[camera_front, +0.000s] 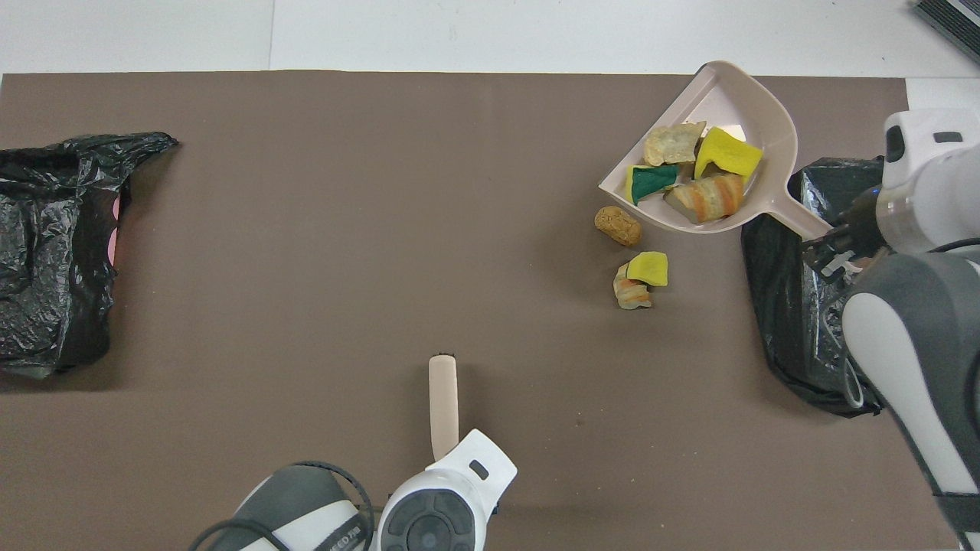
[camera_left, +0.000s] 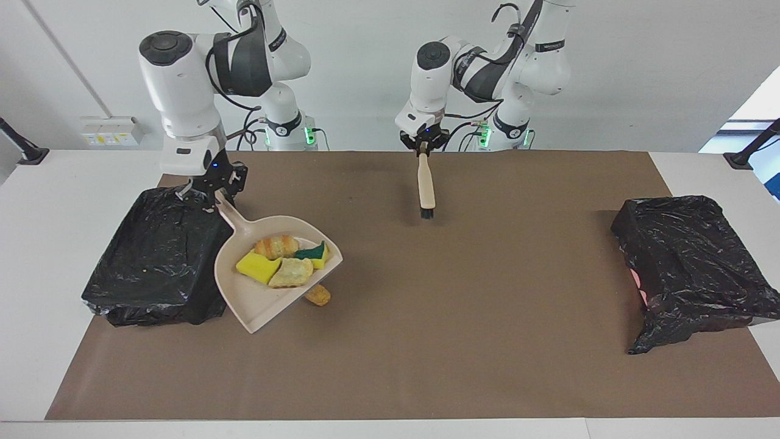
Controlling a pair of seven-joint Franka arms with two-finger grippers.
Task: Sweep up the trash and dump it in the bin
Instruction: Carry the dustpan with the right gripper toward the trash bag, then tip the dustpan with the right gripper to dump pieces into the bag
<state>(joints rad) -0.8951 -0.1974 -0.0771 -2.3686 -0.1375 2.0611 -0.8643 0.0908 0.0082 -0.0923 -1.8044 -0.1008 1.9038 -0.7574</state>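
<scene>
The beige dustpan [camera_left: 268, 286] is held by its handle in the closed right claw [camera_left: 210, 194], raised over the edge of the black-bagged bin [camera_left: 161, 256] at the right arm's end of the tabletop [camera_left: 390, 366]. 4 scraps [camera_left: 277, 259] are carried in the pan: 1 yellow sponge, 1 green-backed sponge and 2 bread-like chunks. 3 scraps [camera_front: 632, 256] are left on the brown mat beside the pan. The brush [camera_left: 425, 189] is gripped by its handle in the closed left claw [camera_left: 422, 145], bristles down, over the mat's edge nearest the robots. A second black-bagged bin [camera_left: 688, 268] is seen at the left arm's end.
</scene>
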